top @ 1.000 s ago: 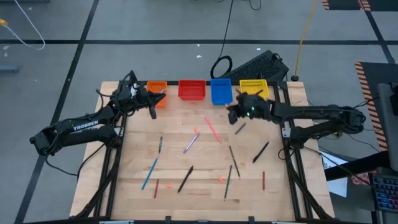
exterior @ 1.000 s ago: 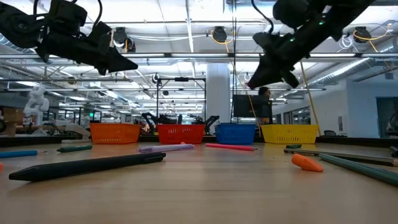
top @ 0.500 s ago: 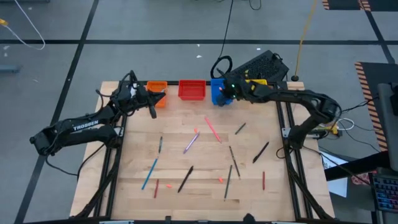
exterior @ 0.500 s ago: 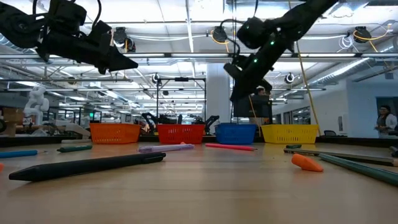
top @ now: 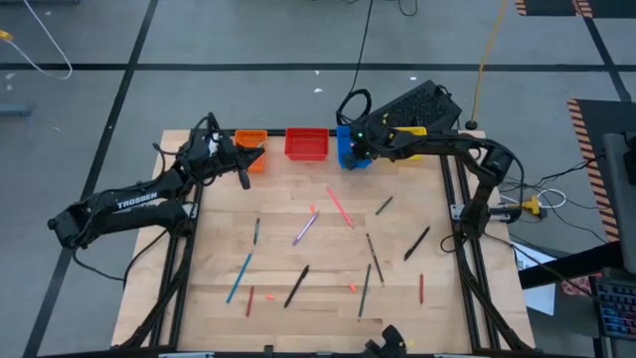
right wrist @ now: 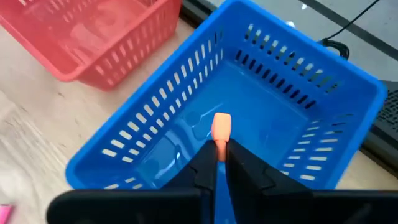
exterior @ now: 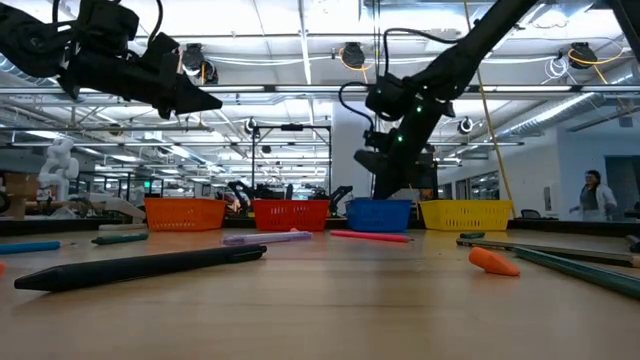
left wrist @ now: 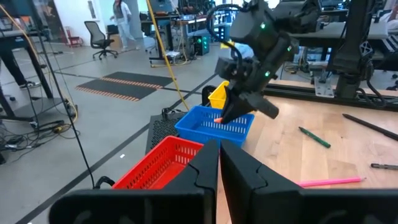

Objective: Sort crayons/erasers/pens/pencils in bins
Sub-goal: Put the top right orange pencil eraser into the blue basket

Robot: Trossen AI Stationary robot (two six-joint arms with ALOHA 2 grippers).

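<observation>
Four bins stand in a row along the far edge: orange (top: 250,136), red (top: 306,144), blue (top: 350,151), yellow (top: 407,136). My right gripper (right wrist: 219,158) hangs just above the blue bin (right wrist: 186,155), shut on a small orange-pink eraser (right wrist: 221,127). My left gripper (left wrist: 219,155) hovers shut, holding nothing, above the table by the orange bin (exterior: 185,212). Pens, pencils, crayons and erasers lie flat on the wooden table, among them a pink pencil (top: 341,207), a purple pen (top: 304,229) and a light blue pen (top: 238,277). My right gripper pinches the eraser's lower end (right wrist: 221,140) between its two fingertips. The fingers slant down from the table's right side toward the inside of the blue bin. The eraser sticks out past the fingertips, clear of the bin's floor.
A black pen (top: 296,285), dark pencils (top: 416,242) and red crayons (top: 420,288) lie scattered over the table's near half. A dark keyboard (top: 415,102) sits behind the yellow bin. A person (exterior: 590,192) stands in the room beyond the table.
My right gripper has gone from in front of the yellow bin toward the table's far edge and left, and has come down over the blue bin.
</observation>
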